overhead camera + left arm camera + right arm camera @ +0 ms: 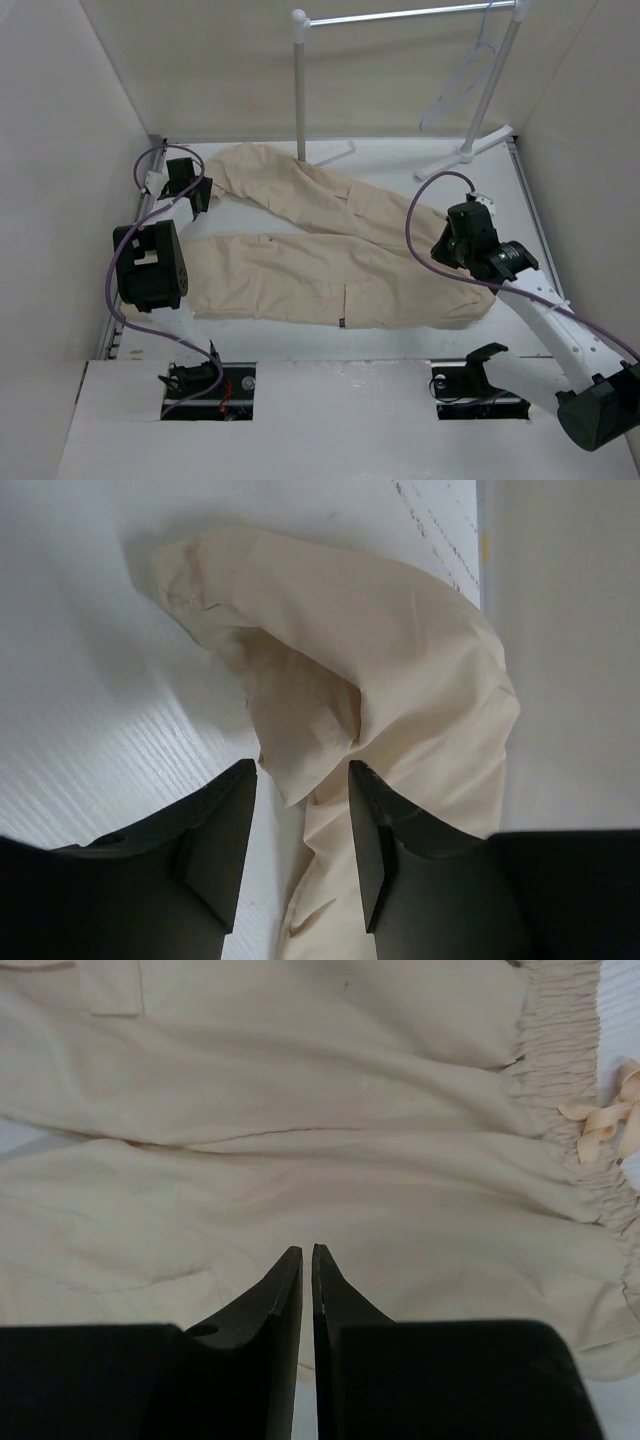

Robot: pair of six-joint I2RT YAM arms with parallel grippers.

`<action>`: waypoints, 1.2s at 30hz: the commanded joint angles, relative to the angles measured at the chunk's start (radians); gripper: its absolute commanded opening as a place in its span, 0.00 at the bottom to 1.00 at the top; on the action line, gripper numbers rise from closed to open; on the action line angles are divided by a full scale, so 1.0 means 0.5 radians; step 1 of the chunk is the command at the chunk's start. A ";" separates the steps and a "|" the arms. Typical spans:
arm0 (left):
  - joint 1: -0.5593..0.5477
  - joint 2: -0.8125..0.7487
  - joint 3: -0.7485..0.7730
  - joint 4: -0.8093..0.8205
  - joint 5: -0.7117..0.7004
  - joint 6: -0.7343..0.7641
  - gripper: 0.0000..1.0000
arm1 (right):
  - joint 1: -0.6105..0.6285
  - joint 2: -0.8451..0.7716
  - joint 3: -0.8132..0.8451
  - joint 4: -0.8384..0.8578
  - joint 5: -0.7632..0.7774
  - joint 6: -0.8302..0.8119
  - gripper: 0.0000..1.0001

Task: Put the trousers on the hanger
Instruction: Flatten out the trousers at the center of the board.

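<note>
The beige trousers (320,250) lie flat on the white table, legs pointing left, elastic waist at the right. My left gripper (195,192) is open at the cuff of the far leg. In the left wrist view that bunched cuff (400,660) lies between the spread fingers of the gripper (303,770), which do not pinch it. My right gripper (450,248) hovers over the seat near the waist. In the right wrist view its jaws (307,1250) are shut and empty above the cloth (300,1110), with the drawstring (605,1120) at the right. The pale hanger (468,75) hangs on the rail at the back right.
A white-poled garment rack stands at the back, with one pole (300,90) just behind the far leg, a metal rail (400,15) on top and feet (470,150) at the back right. White walls enclose the table on the left, back and right.
</note>
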 commanded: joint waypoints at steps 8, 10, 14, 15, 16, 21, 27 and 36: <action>0.035 -0.245 -0.195 0.402 -0.148 -0.167 0.53 | -0.016 0.053 0.025 0.132 -0.051 0.012 0.24; 0.041 -0.230 -0.190 0.430 -0.186 -0.170 0.61 | -0.016 0.071 0.034 0.136 -0.061 0.012 0.25; 0.069 -0.006 0.037 0.396 -0.106 -0.188 0.64 | -0.007 0.117 0.053 0.142 -0.070 0.012 0.25; 0.075 0.052 0.098 0.369 -0.103 -0.197 0.63 | -0.007 0.127 0.056 0.142 -0.070 0.012 0.25; 0.075 0.101 0.160 0.350 -0.103 -0.200 0.62 | -0.007 0.136 0.062 0.142 -0.070 0.012 0.25; 0.093 0.344 0.445 0.224 -0.087 -0.200 0.51 | -0.004 0.139 0.071 0.139 -0.070 0.015 0.27; 0.118 0.461 0.602 0.166 0.032 -0.213 0.30 | -0.019 0.133 0.065 0.142 -0.070 -0.012 0.39; 0.096 0.121 0.780 0.010 0.118 -0.139 0.01 | -0.133 0.148 0.084 0.237 -0.153 -0.080 0.51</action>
